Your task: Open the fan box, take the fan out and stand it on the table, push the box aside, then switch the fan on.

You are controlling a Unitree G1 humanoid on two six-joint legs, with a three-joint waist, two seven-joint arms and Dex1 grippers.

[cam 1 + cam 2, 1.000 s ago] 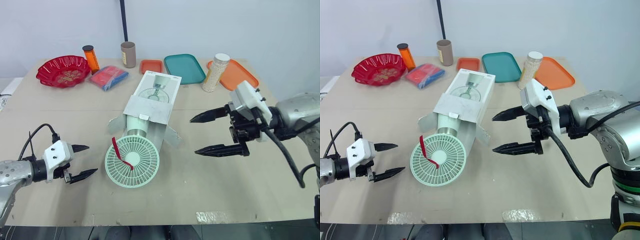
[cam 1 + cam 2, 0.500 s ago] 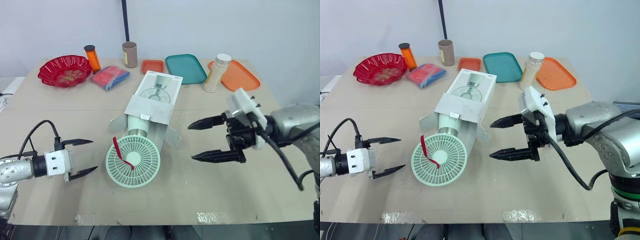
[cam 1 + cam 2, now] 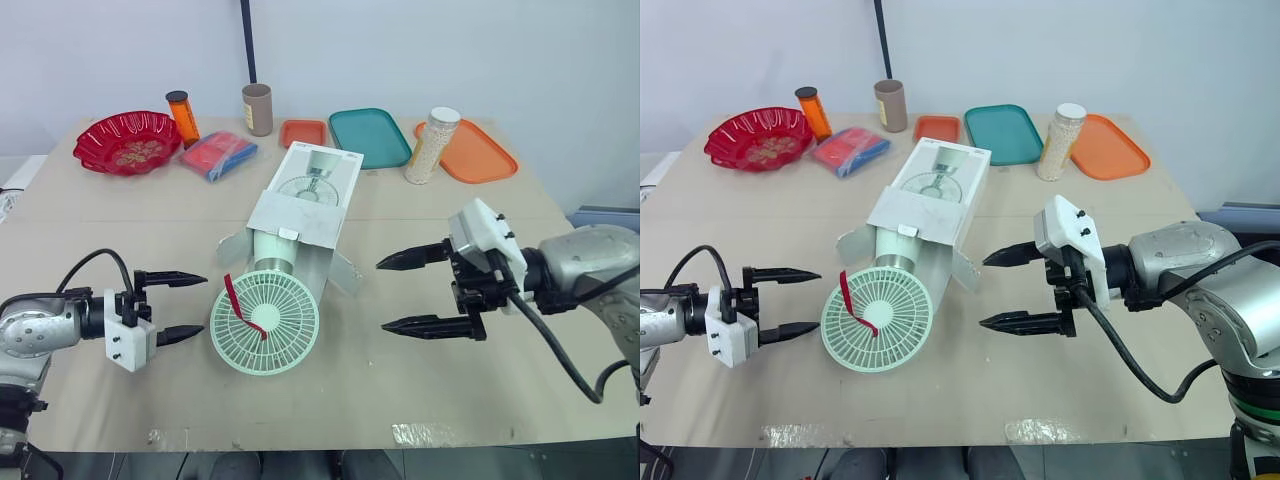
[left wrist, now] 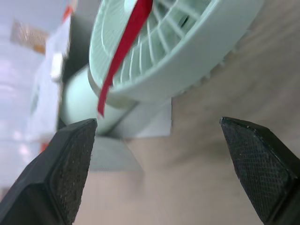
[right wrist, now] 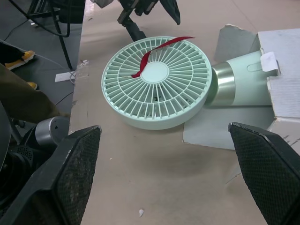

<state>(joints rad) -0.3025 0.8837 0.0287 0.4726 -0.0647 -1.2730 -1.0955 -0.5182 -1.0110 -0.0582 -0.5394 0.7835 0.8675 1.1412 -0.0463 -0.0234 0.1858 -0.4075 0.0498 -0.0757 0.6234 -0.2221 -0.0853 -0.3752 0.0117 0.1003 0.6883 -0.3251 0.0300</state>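
**Both claws wide open, set either side of the half-drawn fan**

- Left gripper [image 3: 200, 303]: fingers spread wide, nothing held. Tips point at the rim of the fan [image 3: 265, 323], just beside it and not touching. In the left wrist view the grille and the red ribbon [image 4: 123, 49] lie straight ahead between the two pads. Judged to be lined up to take the head by its rim.
- Right gripper [image 3: 383, 296]: also wide and empty, on the far side of the fan from the left claw. Its tips aim at the splayed side flap [image 3: 345, 272], with bare table [image 3: 400, 390] between. It looks placed to pin or brace the carton while the other claw pulls.
- Fan: lying down, head out on the table between the two claws, grille tilted up. Its neck sits inside the mouth of the fan box [image 3: 305, 205].
- Fan box: runs away from both claws, with its near flaps open. Opening looks done. Drawing out, standing, pushing aside and switching on are not.
- Beyond the box, well apart from either claw: red dish [image 3: 127, 142], trays and jars.
- Risk: the ribbon could snag a finger.
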